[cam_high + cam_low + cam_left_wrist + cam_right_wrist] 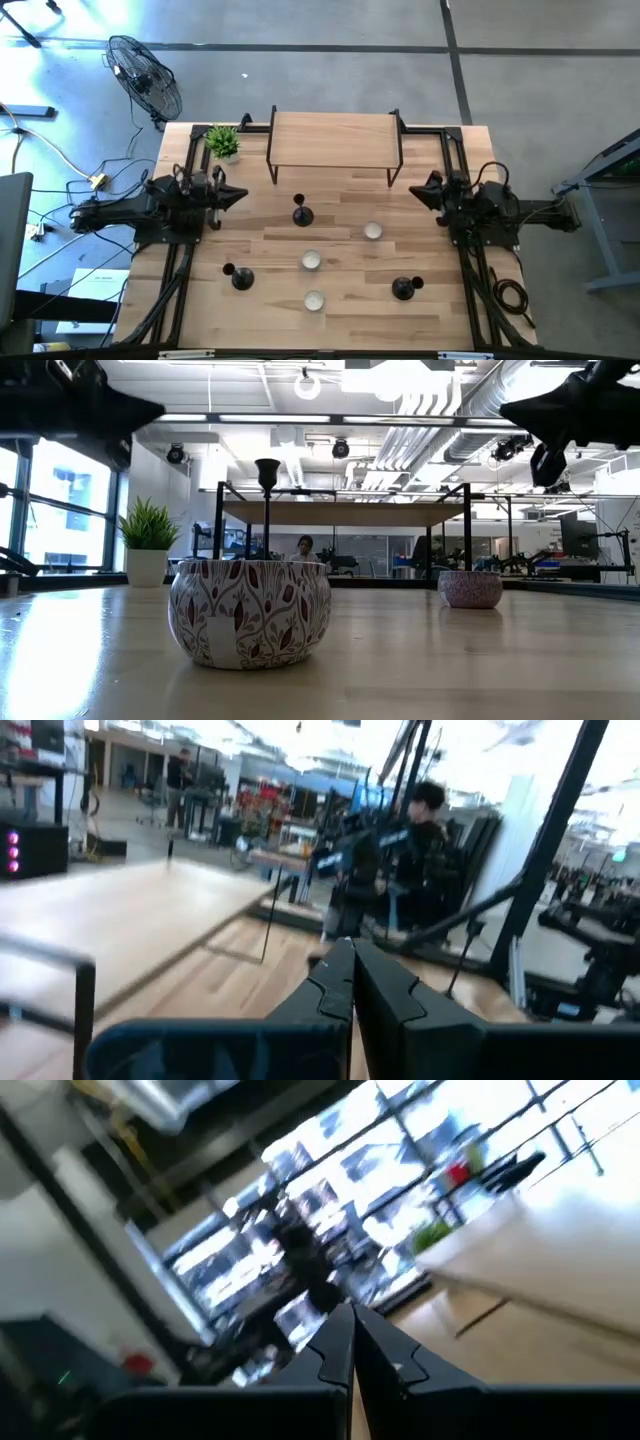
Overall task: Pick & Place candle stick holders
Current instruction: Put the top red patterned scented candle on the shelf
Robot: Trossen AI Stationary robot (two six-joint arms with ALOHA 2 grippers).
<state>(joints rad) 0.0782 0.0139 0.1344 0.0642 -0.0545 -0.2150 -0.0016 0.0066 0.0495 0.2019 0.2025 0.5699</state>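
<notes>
Light wooden slatted table [340, 305], black-framed.

- Three small black candle stick holders, round base with thin stem: one at table centre, in front of the shelf [301, 213]; one near the front left [240, 277]; one near the front right [404, 288]. All stood upright and well apart.
- Three small round silvery-white tealight cups: one right of centre [372, 231]; one mid-table [311, 261]; one nearest the front edge [314, 300]. In the low view the cups showed a red leaf pattern on their walls.
- Raised wooden shelf on black legs [335, 138], at the back edge.
- Small green potted plant [223, 143], back left corner.
- Left gripper [240, 196], at the left edge, jaws pressed together, holding nothing.
- Right gripper [417, 190], at the right edge, jaws likewise clenched and empty.
- Black floor fan [145, 78], beyond the table's back left.
</notes>
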